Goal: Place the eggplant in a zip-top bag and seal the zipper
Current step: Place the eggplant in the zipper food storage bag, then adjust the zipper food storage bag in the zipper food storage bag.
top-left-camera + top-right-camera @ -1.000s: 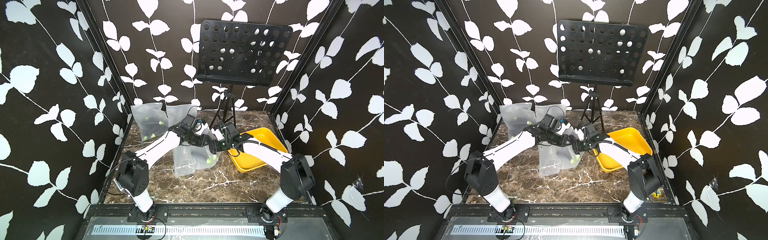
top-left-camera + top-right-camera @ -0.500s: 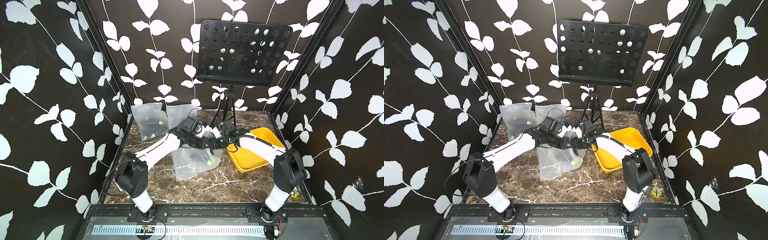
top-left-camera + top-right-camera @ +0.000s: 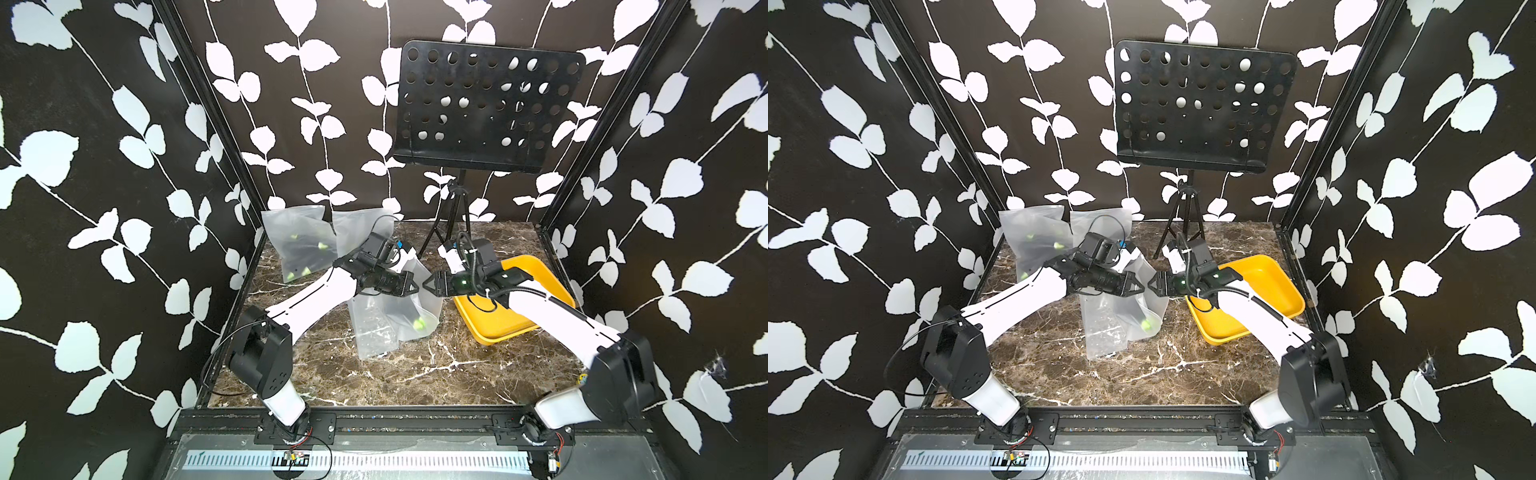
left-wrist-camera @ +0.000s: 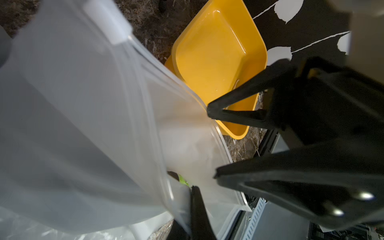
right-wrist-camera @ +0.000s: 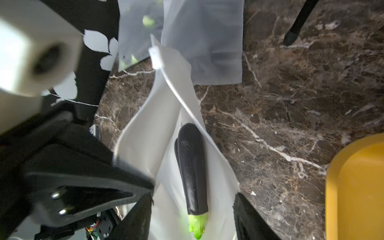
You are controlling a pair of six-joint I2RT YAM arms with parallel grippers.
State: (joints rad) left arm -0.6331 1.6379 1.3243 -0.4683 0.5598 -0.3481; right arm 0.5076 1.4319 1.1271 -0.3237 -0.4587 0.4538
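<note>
Left gripper [image 3: 411, 286] is pictured clamped on the rim of the zip-top bag [image 3: 395, 316], which is held up over the marble table [image 3: 415, 374]. Just to its right at the open mouth, the right gripper [image 3: 428, 284] is seen with jaws parted and empty. The eggplant [image 5: 192, 166] is already lodged inside. Sealing is judged the step in hand. The rim should be kept taut while the white slider [image 5: 155, 57], at the zipper's far end, is pinched squarely and drawn along, so that the lips are not buckled.
</note>
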